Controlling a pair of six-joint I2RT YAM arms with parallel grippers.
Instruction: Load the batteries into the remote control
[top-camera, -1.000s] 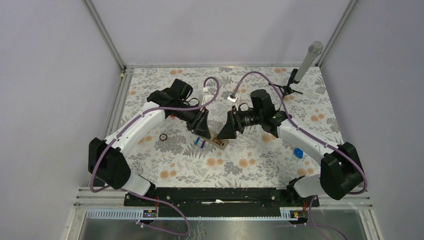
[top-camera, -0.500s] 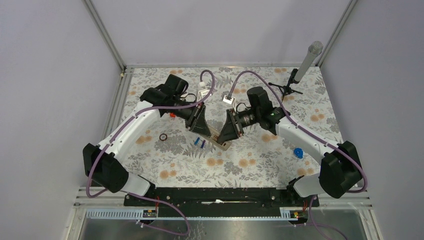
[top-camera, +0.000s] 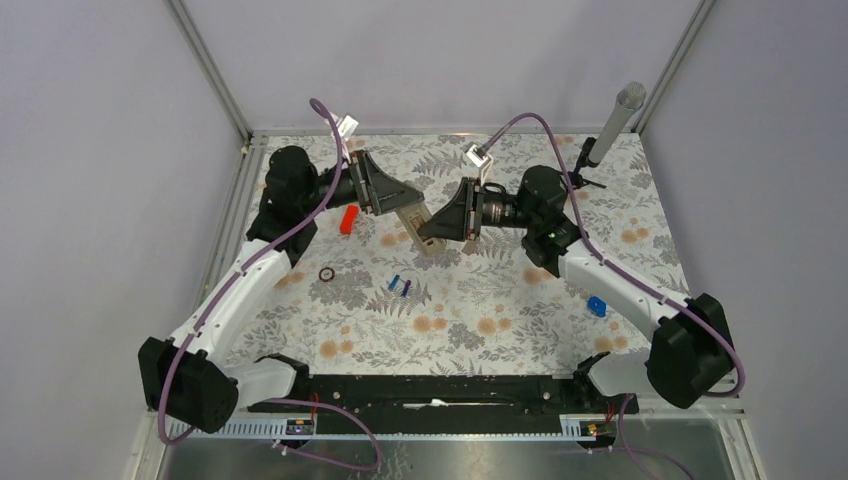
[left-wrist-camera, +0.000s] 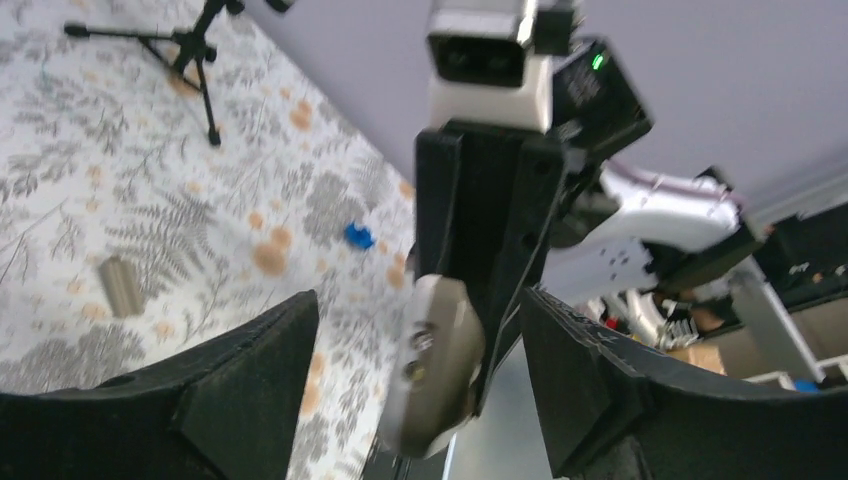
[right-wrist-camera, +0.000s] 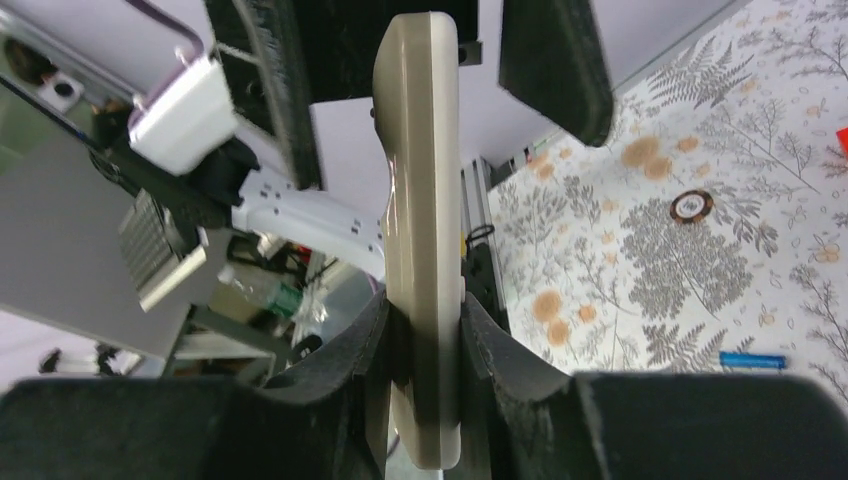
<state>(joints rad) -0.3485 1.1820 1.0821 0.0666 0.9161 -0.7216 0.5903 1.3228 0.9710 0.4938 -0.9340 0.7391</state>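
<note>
The remote control (right-wrist-camera: 424, 200) is off the table, held edge-on with my right gripper (right-wrist-camera: 425, 300) shut on its near end. From above, the remote control (top-camera: 413, 225) hangs between the two grippers over the back middle of the table. My left gripper (top-camera: 403, 205) is open, its fingers (right-wrist-camera: 556, 60) standing either side of the remote's far end without touching. In the left wrist view the remote control (left-wrist-camera: 438, 372) shows its grey-tan back between my left gripper's (left-wrist-camera: 415, 310) spread jaws. The two batteries, one blue and one purple, lie on the cloth below; a battery (right-wrist-camera: 751, 360) also shows in the right wrist view.
An orange-red block (top-camera: 348, 219) lies left of the grippers and a small dark ring (top-camera: 327, 273) nearer the front. A bright-blue lumpy object (top-camera: 597, 306) sits at the right. A microphone on a small tripod (top-camera: 603, 135) stands at the back right. A small grey piece (left-wrist-camera: 120, 286) lies on the cloth.
Both arms rose from the table's middle toward the back, carrying the remote. My right gripper shut on the remote and my left gripper opened off it.
</note>
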